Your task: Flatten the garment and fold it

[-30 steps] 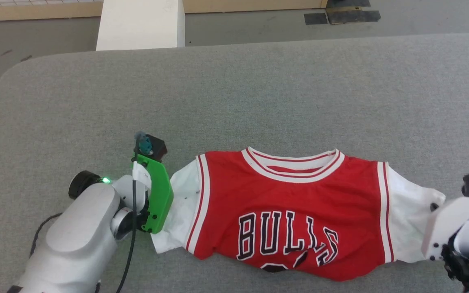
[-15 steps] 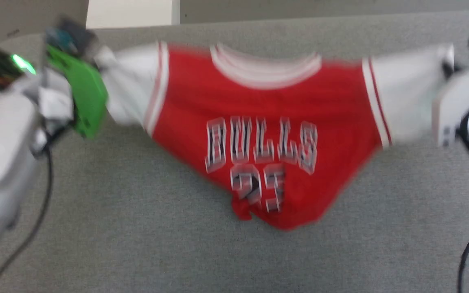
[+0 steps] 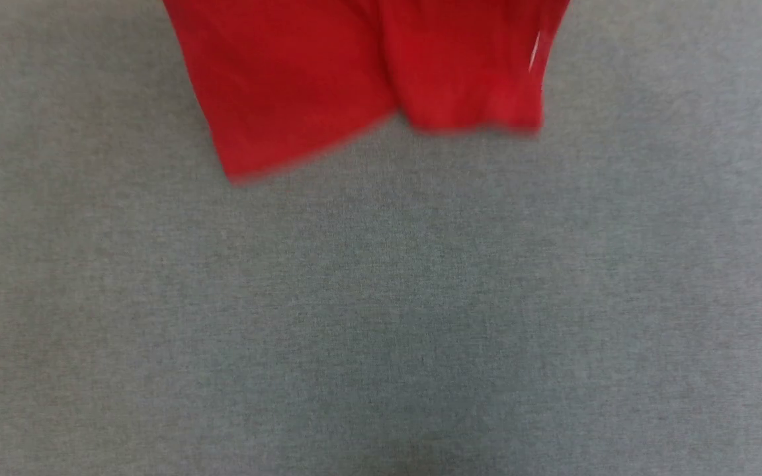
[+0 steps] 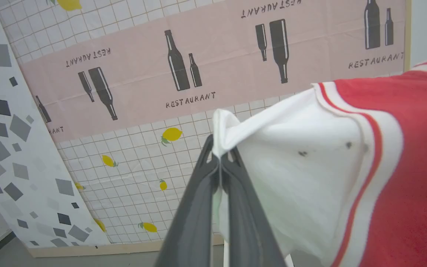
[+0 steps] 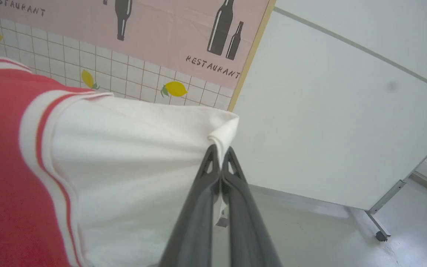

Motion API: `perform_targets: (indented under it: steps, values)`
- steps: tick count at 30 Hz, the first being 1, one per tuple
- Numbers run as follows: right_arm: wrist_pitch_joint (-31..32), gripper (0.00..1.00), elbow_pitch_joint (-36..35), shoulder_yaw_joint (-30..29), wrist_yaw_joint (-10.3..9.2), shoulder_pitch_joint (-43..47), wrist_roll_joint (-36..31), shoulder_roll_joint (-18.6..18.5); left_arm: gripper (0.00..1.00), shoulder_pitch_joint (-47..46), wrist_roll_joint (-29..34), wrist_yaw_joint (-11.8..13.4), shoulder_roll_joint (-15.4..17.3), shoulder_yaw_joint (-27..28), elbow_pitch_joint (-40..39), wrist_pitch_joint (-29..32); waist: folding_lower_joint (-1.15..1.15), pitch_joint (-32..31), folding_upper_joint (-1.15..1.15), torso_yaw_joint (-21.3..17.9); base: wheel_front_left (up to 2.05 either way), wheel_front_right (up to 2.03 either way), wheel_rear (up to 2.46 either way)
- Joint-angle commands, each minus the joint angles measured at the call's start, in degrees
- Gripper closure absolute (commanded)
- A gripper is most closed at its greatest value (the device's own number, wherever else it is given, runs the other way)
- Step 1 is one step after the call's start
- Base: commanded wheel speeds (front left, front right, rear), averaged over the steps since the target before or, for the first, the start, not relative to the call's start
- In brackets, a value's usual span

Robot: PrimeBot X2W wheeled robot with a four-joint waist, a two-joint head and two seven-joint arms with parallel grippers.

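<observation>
Hanging garment (image 4: 413,155), white sleeve tips pinched between both jaws

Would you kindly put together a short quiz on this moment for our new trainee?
1. True or false: the left gripper is shut on a white sleeve of the garment.
2. The right gripper holds: A the red hem; B a white sleeve; C nothing.
3. What colour is the surface under the garment in the head view?
Key: 1 true; 2 B; 3 grey.
</observation>
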Motion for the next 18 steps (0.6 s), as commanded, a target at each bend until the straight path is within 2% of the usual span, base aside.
perform_targets:
  steps: [1, 6, 7, 13, 18]
  values:
    - [-2.11, 1.00, 0.65, -0.83, -0.09, -2.70, -1.36, 0.50, 1.00, -2.31, 0.37, 1.35, -0.57, 1.27, 0.58, -2.29, -0.02, 3.12, 0.00, 0.09, 0.00, 0.00, 0.00]
    - [-10.23, 1.00, 3.09, -3.33, -0.09, -9.82, -4.76, 2.08, 1.00, -6.12, -0.50, 4.11, -2.39, 4.82, 2.13, -9.63, -0.02, 3.67, 0.00, 0.39, 0.00, 0.00, 0.00]
    - [-14.28, 1.00, 4.41, -4.55, -0.09, -11.94, -5.66, 2.76, 1.00, -6.33, -1.84, 4.61, -3.59, 6.64, 2.22, -12.74, -0.02, 3.34, 0.00, 0.75, 0.00, 0.00, 0.00]
    - [-18.17, 1.00, 9.20, -2.78, -0.09, -8.83, -4.23, 1.83, 1.00, -0.29, -1.87, 1.17, -4.18, 3.50, 4.56, -12.87, -0.02, 1.63, 0.00, 1.45, 0.00, 0.00, 0.00]
    - [-19.82, 1.00, 12.50, 1.70, -0.09, 2.28, 0.62, 0.62, 1.00, 10.17, -4.24, -3.68, -5.46, -0.70, 7.98, -8.79, -0.02, -1.62, 0.00, 1.97, 0.00, 0.00, 0.00]
